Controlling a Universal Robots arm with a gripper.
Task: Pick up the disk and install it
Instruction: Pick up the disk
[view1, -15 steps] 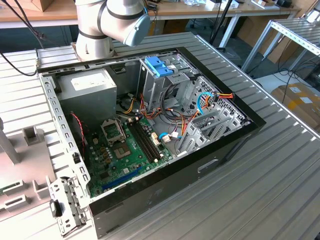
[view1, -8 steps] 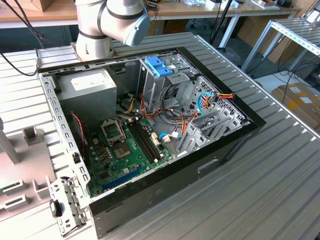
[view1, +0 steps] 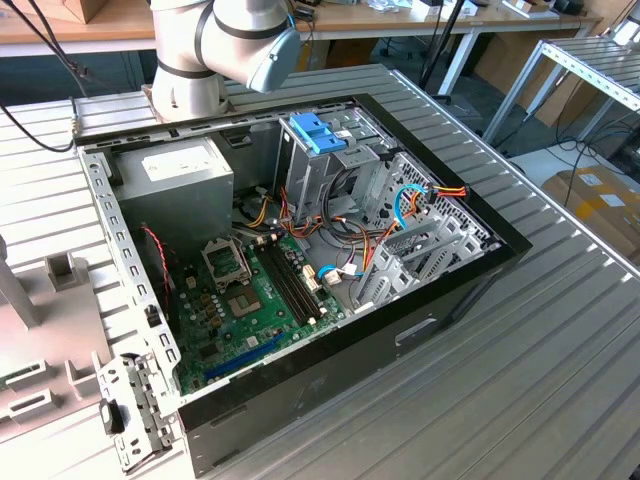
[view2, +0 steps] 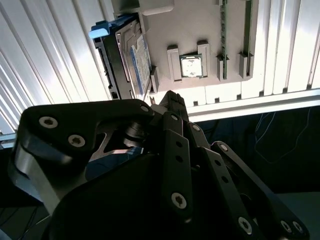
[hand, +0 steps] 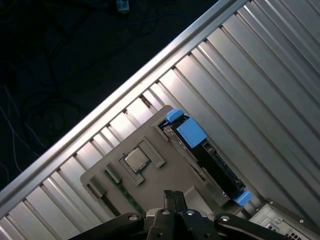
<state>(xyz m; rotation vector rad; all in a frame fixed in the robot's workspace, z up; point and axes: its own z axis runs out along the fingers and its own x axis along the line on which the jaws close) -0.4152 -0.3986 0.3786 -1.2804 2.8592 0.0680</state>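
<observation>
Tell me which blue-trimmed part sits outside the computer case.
The disk, against the grey parts holder; the blue-latched bracket sits atop the drive cage inside the case.

Colours, quick rundown: the worktop (view1: 560, 350) is silvery grey with long ribbed stripes. The PC case (view1: 320, 385) is black outside and bare grey metal inside, with a green motherboard (view1: 245, 310). There's a bright blue bracket (view1: 318, 132) on the grey drive cage, plus red, yellow, orange and blue cables (view1: 445, 189). The arm (view1: 190, 60) is pale grey with 1 light blue cap. In both wrist views the disk (view2: 117, 60) (hand: 212, 157) is dark grey-black in a light blue frame. The holder (view2: 200, 20) (hand: 170, 167) is beige-grey, and the chip (view2: 191, 66) (hand: 136, 159) is silver with green edges. The tool (view2: 171, 97) (hand: 174, 194) is matte black with silver screws.
</observation>
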